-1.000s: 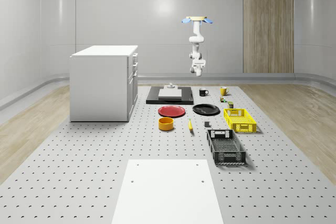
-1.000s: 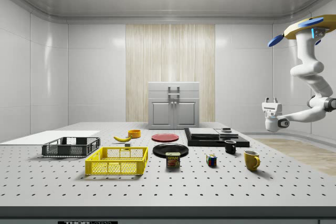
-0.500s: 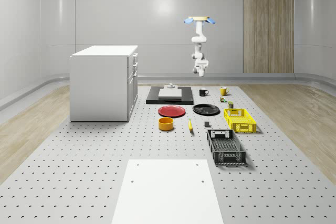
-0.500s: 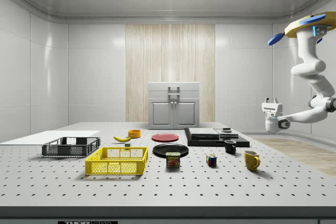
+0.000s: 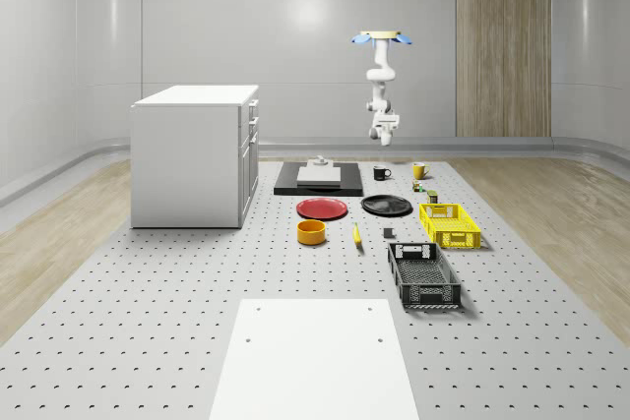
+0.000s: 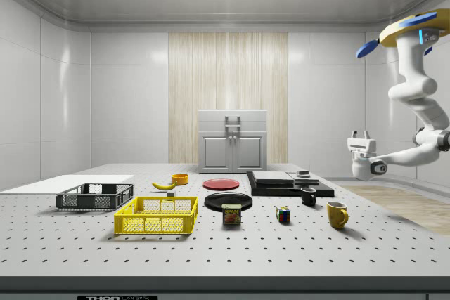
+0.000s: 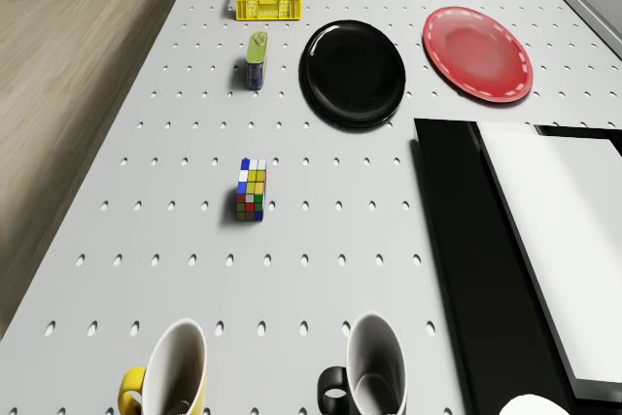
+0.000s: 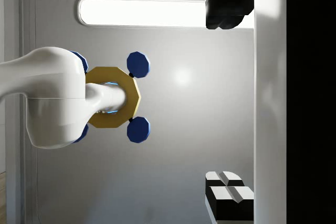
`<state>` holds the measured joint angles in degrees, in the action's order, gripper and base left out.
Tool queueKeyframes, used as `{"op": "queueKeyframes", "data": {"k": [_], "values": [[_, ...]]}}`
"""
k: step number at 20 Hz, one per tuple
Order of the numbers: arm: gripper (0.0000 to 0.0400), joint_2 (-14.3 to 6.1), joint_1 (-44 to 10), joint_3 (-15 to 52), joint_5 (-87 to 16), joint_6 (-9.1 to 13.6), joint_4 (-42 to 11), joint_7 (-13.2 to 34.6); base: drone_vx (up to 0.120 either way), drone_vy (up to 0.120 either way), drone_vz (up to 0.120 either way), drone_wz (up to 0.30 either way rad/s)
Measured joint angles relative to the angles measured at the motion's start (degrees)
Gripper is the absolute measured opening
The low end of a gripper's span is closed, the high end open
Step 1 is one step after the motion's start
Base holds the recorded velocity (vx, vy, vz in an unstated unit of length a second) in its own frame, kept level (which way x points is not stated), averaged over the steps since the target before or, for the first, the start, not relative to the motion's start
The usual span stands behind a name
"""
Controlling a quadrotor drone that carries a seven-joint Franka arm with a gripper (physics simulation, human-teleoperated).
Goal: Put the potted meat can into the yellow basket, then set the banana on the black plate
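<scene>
On the table, yellow basket and black crate hold nothing.

Bright, even ceiling light; soft shadows

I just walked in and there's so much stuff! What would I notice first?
Probably the flying robot: it hovers high above the far end of the table, near the two mugs, its white arm hanging down with the gripper pointing upward. Next, the bright yellow basket on the table, with the meat can just beside it.
</scene>
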<state>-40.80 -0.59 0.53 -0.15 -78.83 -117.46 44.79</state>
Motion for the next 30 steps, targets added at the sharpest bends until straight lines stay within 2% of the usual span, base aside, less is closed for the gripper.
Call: {"op": "queueKeyframes", "data": {"k": [12,19,25,28,30], "values": [[0.04,-0.4,-0.5,1.6,-2.3,-0.5,-0.4,0.3,0.12,0.12,0.0,0.0],[0.04,-0.7,-1.8,5.9,-8.2,-0.9,-1.1,1.1,0.12,0.12,0.0,0.0],[0.04,-1.6,-5.1,15.9,-22.6,-1.6,-4.2,3.2,0.12,0.12,0.0,0.0],[0.04,-2.7,-8.2,24.8,-35.9,-2.3,-9.2,5.5,0.12,0.027,-0.027,0.0],[0.04,-4.0,-11.1,32.0,-47.4,-2.8,-14.8,8.1,0.12,0.0,-0.12,0.0]]}}
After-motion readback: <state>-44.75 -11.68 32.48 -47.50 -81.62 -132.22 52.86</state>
